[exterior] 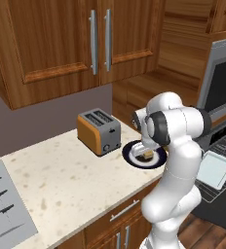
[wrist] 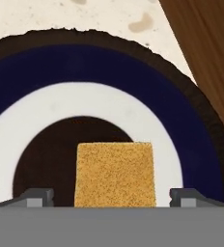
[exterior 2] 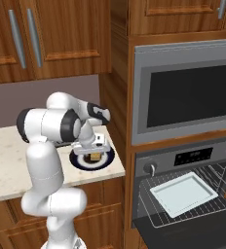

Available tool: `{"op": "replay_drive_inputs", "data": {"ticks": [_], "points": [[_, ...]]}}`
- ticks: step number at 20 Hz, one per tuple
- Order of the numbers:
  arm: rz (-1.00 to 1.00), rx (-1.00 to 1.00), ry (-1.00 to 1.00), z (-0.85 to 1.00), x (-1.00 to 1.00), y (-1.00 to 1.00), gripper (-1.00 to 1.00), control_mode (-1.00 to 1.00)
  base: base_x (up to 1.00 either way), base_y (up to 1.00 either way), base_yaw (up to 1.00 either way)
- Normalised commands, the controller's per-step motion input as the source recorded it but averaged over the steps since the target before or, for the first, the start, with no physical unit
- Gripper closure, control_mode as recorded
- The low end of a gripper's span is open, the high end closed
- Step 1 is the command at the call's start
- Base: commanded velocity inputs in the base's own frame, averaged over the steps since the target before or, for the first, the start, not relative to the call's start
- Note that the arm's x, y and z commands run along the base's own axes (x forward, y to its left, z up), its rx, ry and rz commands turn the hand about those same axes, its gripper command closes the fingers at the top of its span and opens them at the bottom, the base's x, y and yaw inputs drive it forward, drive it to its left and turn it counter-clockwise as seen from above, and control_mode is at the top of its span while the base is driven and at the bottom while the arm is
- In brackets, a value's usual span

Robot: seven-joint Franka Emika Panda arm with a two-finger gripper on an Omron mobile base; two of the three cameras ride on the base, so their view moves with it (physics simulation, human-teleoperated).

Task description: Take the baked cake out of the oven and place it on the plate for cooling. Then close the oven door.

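The cake sits on the plate by the worktop's right edge, the claw is wide open around it holding nothing, so next it lifts away and shuts the oven door.

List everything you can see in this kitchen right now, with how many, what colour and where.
cake: one, tan-golden, on the plate's dark centre, between the finger tips
plate: one, navy rim, white ring, brown centre, on the counter's right end
toaster: one, orange and grey, left of the plate
counter: one, speckled cream
hob: one, grey, with dark burner grates, at the counter's left
baking tray: one, pale, on the pulled-out oven rack
oven: one, grey, door open
microwave: one, grey, above the oven
wall cabinets: wooden, silver handles
gripper: one, open, over the plate
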Motion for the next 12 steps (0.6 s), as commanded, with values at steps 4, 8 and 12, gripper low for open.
{"op": "replay_drive_inputs", "data": {"ticks": [4, 8, 12], "points": [[0.00, 0.00, 0.00, 0.16, -0.07, 0.00, -1.00, -1.00, 0.00, 0.00, 0.00], [0.00, 0.00, 0.00, 0.36, -0.41, 0.00, -1.00, -1.00, 0.00, 0.00, 0.00], [0.00, 0.00, -0.05, 0.32, -0.78, 0.00, -1.00, -1.00, 0.00, 0.00, 0.00]]}}
